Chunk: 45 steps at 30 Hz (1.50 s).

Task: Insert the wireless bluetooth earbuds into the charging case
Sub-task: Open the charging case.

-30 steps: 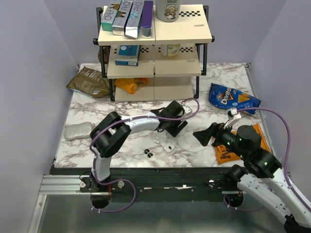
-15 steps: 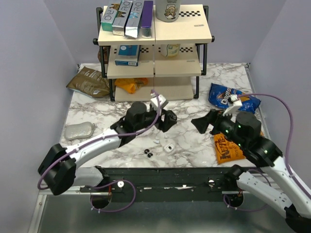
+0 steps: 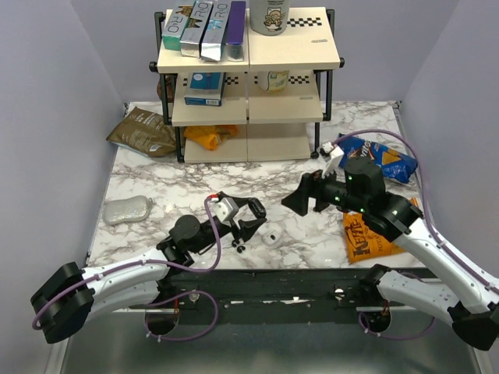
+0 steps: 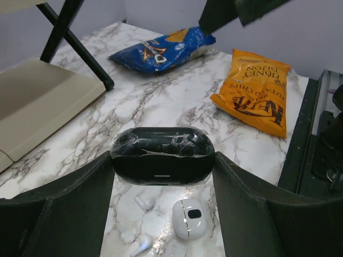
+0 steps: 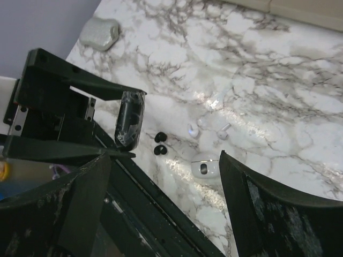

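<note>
Judging by how things lie, the job is barely begun: neither bud is in the case yet. At the far left of the counter (image 3: pixel 156 179) sits a grey pouch (image 3: pixel 125 209), well apart from the work. To its right, the left pincer (image 3: pixel 243 218) is pinching the black charging case (image 4: pixel 162 155), held off the counter near the front edge. The case looks wrapped in clear film and its lid seems shut, so it probably has to be opened first.

Just below and beside it the two black earbuds (image 5: pixel 159 137) lie loose on the counter, close together. Both are left to be picked up and seated.

Right of them rest a white case (image 3: pixel 270 238) and a couple of white earbuds (image 5: pixel 193 128), near enough to be nudged or mistaken for the task's things.

Further right, the right pincer (image 3: pixel 300 199) hangs spread and empty above the counter. An orange chip bag (image 3: pixel 362 234) and a blue chip bag (image 3: pixel 382 160) lie beyond it, out of the way.
</note>
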Available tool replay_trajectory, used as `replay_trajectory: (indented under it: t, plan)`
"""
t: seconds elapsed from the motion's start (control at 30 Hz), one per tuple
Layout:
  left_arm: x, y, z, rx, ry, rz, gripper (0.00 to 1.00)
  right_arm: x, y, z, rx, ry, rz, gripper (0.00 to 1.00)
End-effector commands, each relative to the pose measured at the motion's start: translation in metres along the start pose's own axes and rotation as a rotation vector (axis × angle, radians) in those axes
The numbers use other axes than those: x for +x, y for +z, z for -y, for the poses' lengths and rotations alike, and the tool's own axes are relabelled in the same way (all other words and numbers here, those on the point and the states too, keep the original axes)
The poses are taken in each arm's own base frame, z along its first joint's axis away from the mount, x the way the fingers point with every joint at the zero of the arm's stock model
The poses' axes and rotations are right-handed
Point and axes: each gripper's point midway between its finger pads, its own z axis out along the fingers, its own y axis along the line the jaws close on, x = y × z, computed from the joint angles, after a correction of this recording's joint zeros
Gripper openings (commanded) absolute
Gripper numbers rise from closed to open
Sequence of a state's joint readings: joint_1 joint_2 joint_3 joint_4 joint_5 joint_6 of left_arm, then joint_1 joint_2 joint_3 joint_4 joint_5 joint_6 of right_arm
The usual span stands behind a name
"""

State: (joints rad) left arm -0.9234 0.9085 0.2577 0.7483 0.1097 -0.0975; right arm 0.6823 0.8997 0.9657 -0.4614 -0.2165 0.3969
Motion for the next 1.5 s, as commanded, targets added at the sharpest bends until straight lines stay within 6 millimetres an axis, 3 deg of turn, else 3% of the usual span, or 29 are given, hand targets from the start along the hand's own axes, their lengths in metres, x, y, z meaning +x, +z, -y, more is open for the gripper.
replay_trajectory:
  t: [0.0,0.23,0.73,1.1,1.47]
  plan:
    - [-0.01,-0.007,-0.007,-0.057,0.019,0.079,0.0,0.02,0.01,-0.026,-0.128,-0.057,-0.098,0.9]
    - [-0.009,-0.003,-0.005,-0.053,0.058,0.05,0.0,0.023,0.031,-0.041,-0.137,-0.098,-0.14,0.91]
    - [-0.011,-0.004,0.002,-0.043,0.111,0.027,0.0,0.034,0.073,-0.039,-0.112,-0.089,-0.213,0.93]
    - [-0.017,-0.006,0.007,-0.034,0.122,0.044,0.0,0.045,0.083,-0.025,-0.053,-0.08,-0.24,0.91]
    - [-0.017,-0.011,0.008,-0.044,0.135,0.043,0.0,0.035,0.073,-0.015,0.017,-0.065,-0.178,0.91]
